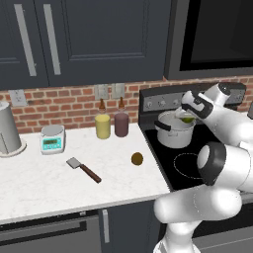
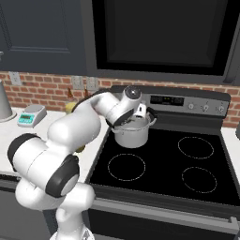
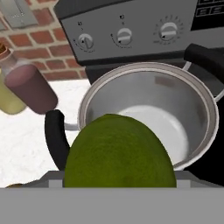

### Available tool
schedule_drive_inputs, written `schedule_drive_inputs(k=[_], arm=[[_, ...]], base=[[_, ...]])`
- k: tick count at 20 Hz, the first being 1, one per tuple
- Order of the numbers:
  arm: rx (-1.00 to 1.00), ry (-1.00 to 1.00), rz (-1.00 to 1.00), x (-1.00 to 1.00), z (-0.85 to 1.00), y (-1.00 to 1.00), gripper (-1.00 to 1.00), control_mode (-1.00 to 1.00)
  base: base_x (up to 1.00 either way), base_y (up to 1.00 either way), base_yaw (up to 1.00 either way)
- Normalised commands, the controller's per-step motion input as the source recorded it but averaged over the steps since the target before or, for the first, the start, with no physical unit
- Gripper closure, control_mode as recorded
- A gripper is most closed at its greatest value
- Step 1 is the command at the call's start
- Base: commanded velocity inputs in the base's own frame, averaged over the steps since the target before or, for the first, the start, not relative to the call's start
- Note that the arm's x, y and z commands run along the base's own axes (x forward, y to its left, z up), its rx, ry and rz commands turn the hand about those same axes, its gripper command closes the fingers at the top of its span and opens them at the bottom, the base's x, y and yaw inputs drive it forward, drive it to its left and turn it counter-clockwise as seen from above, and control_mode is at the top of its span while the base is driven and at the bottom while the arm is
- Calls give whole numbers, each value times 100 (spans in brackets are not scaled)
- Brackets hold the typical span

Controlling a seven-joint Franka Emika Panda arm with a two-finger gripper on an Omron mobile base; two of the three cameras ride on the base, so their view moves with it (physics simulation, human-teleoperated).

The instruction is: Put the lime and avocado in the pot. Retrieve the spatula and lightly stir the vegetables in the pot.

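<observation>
- The lime [image 3: 118,151] sits pinched in the pincer [image 1: 188,117], held above the near-left rim of the pot [image 1: 174,134]; in the hand view it looms large in front of the pot's opening.
- It is round, so no long axis or heading can be told.
- The pincer's jaws stand wide, pressed on the lime's sides.
- The pot stands upright on the far-left burner of the stove [image 2: 159,168], its inside bare and shiny, one black handle [image 3: 56,135] toward the tabletop [image 1: 44,183].
- The avocado [image 1: 137,158] lies on the tabletop near the stove's left edge.
- The spatula [image 1: 83,168] lies flat left of the avocado, long axis running far-left to near-right, blade at the far-left end.
- Two jars [image 1: 111,124] stand by the brick wall, a scale [image 1: 52,139] to their left.
</observation>
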Motion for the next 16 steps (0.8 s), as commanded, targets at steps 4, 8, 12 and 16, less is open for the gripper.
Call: schedule_drive_inputs(k=[4, 8, 12, 16], arm=[[0, 0, 0, 9, -25, 0, 100, -100], [0, 0, 0, 15, -25, 0, 100, -100], [0, 2, 0, 21, -26, 0, 100, -100], [0, 6, 0, 25, -18, 0, 100, -100]], base=[[0, 0, 0], [0, 0, 0], [0, 0, 0], [0, 0, 0]])
